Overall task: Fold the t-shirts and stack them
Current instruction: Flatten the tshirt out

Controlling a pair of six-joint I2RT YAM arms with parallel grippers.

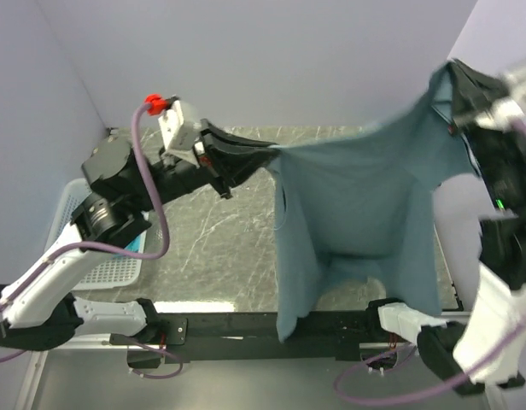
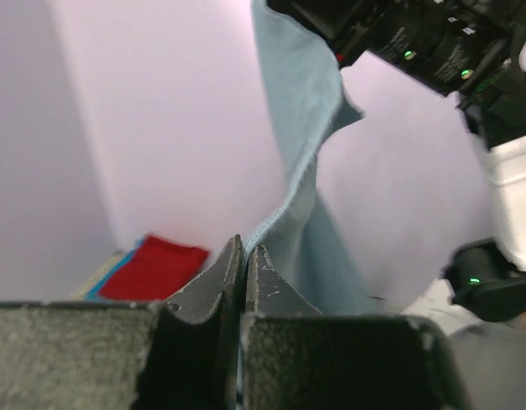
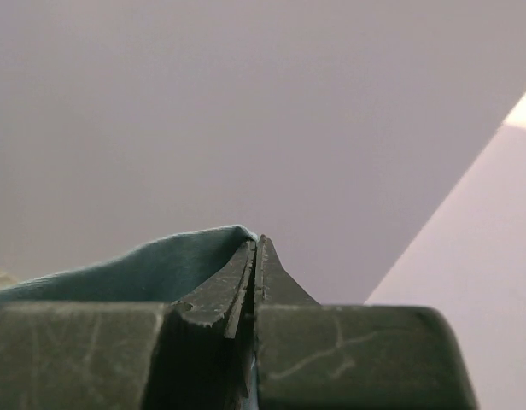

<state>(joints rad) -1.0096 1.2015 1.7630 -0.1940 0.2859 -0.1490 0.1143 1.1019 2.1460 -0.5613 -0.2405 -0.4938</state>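
A large slate blue-grey t-shirt (image 1: 357, 213) hangs stretched in the air between both arms, its lower part drooping over the table's near edge. My left gripper (image 1: 274, 154) is shut on the shirt's left top edge; in the left wrist view the fabric (image 2: 307, 128) runs up from the pinched fingertips (image 2: 245, 248). My right gripper (image 1: 455, 96) is raised high at the upper right, shut on the other corner; the right wrist view shows cloth (image 3: 135, 272) bunched beside its fingertips (image 3: 255, 243). A red t-shirt (image 2: 154, 266) with a teal one under it lies far off at the left of the left wrist view.
A white plastic basket (image 1: 101, 256) sits at the table's left edge behind the left arm. The marble-patterned tabletop (image 1: 220, 239) lies under the hanging shirt. Purple walls close in the back and both sides.
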